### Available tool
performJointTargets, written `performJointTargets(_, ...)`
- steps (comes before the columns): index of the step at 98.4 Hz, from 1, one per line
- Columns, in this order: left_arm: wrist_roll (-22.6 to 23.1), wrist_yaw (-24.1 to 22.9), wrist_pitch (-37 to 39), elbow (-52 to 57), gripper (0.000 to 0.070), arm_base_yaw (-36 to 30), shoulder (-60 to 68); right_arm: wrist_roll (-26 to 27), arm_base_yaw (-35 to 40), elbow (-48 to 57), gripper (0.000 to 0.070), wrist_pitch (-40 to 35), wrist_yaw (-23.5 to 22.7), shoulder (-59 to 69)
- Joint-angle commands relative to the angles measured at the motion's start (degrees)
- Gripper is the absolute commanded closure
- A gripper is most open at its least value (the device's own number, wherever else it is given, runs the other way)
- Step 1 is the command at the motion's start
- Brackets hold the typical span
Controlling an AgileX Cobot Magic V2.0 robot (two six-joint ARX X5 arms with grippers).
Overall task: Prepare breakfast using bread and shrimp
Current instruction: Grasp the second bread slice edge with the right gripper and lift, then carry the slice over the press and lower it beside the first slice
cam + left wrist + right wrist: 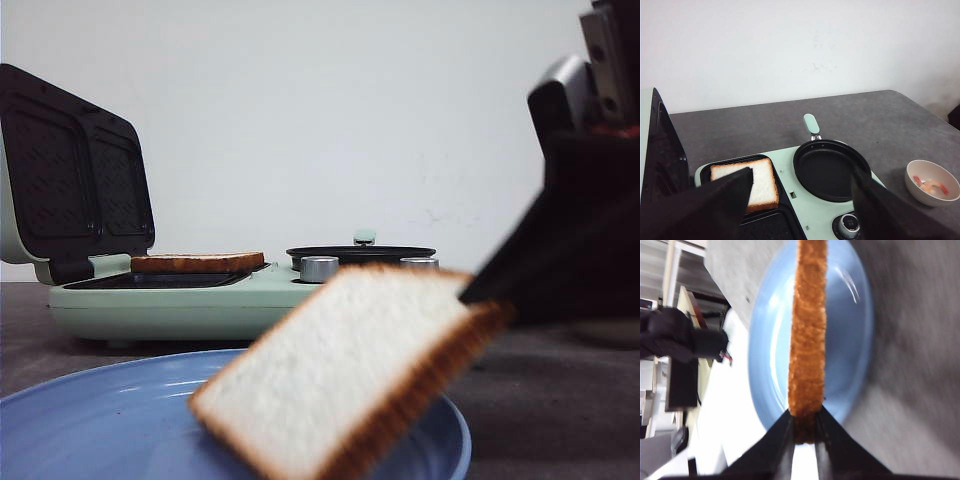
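My right gripper [480, 300] is shut on the edge of a slice of bread [345, 375], held tilted above the blue plate [100, 420]. In the right wrist view the same bread [807, 325] shows crust-on, pinched in my right gripper [806, 427] over the plate [850, 330]. A second slice of bread [752, 182] lies in the far compartment of the green sandwich maker [812, 200]; the front view shows it as a flat slice [197, 262]. My left gripper [797, 200] hangs open above the maker, holding nothing. The shrimp [930, 185] lies in a small white bowl [932, 192].
The sandwich maker's lid [70, 180] stands open at the left. A black frying pan [830, 170] with a green handle sits on the maker's right side, knobs [849, 225] in front. The grey table ends at a white wall.
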Motion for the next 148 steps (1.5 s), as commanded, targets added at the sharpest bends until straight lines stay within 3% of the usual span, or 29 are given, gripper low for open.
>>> performJointTargets(1,-0.17,0.11,0.96,0.85,0.0340,-0.31,0.20,0.57,0.28,2.49,0.0693,1.99,-0.04,0.57)
performJointTargets(19,-0.15,0.11,1.14,0.85,0.0340,-0.31,0.20,-0.02,0.48,8.39,0.0693,5.86,0.81,0.57)
performJointTargets(31,-0.17,0.11,2.03,0.85,0.0340,-0.31,0.20,-2.99,1.97,14.19,0.0694,5.81,6.60,0.63)
performJointTargets(44,-0.22,0.09,4.09,0.85,0.0340,-0.31,0.15,-10.82,5.29,22.18,0.0694,2.47,15.17,1.53)
performJointTargets(59,-0.33,0.07,5.51,0.85,0.0339,-0.31,0.15,-23.32,9.99,33.20,0.0694,-4.07,26.34,6.56)
performJointTargets(78,-0.28,0.00,7.58,0.85,0.0339,-0.28,0.15,-36.65,13.77,47.08,0.0693,-10.47,36.48,18.16)
performJointTargets(96,0.13,-0.15,7.87,0.85,0.0339,-0.13,0.15,-47.28,16.92,56.70,0.0693,-11.06,45.97,28.81)
performJointTargets(124,0.42,-0.17,10.14,0.85,0.0339,-0.13,0.15,-59.56,21.40,61.02,0.0694,-8.59,55.80,37.20)
performJointTargets(148,1.73,-0.15,10.12,0.85,0.0339,-0.13,0.15,-65.99,24.22,61.02,0.0694,-4.63,58.75,38.38)
